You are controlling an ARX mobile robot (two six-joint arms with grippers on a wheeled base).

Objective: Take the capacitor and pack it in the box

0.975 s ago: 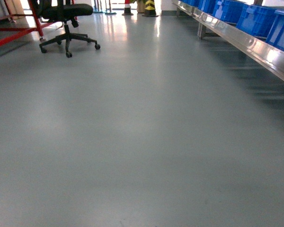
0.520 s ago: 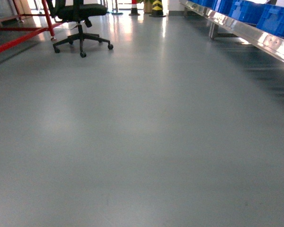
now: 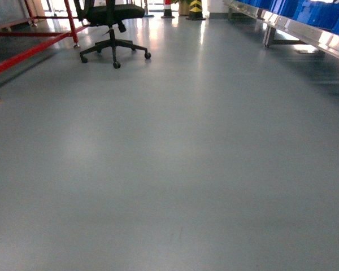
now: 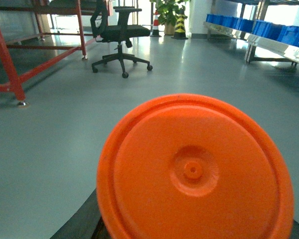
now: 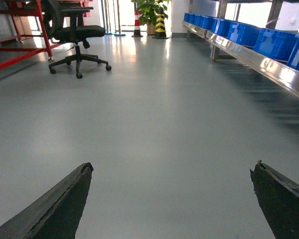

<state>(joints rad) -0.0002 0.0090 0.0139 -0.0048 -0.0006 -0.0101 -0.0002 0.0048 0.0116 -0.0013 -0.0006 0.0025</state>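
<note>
- Floor (image 3: 175,169): grey, glossy, bare across most of the head view; it carries the chair, frame, rack, cones and plant, and no counter or work surface shows.
- Office chair (image 3: 113,22): black, on a five-star castor base, at the far left of the floor.
- Red steel frame (image 3: 28,51): runs along the left edge of the floor, just beside the chair.
- Blue bins (image 3: 322,14): a row on a steel rack along the right edge of the floor.
- Striped cones (image 3: 195,8) and potted plant (image 5: 149,10): at the far end of the floor.
- Orange disc (image 4: 194,172): a round moulded face with a raised centre boss, filling the lower left wrist view; it may be the capacitor's end seen close up, though what it is cannot be told for certain.
- Left gripper: its fingers are partly hidden behind the disc, but it stands partly open and most likely grips the disc.
- Right gripper (image 5: 172,201): both dark fingers (image 5: 65,204) spread wide at the bottom corners of the right wrist view, nothing between them.
- Box: the pink tub appears in no view.
- Progress: judged to be in transit; packing not yet done, with the box to be reached and the part placed inside.
</note>
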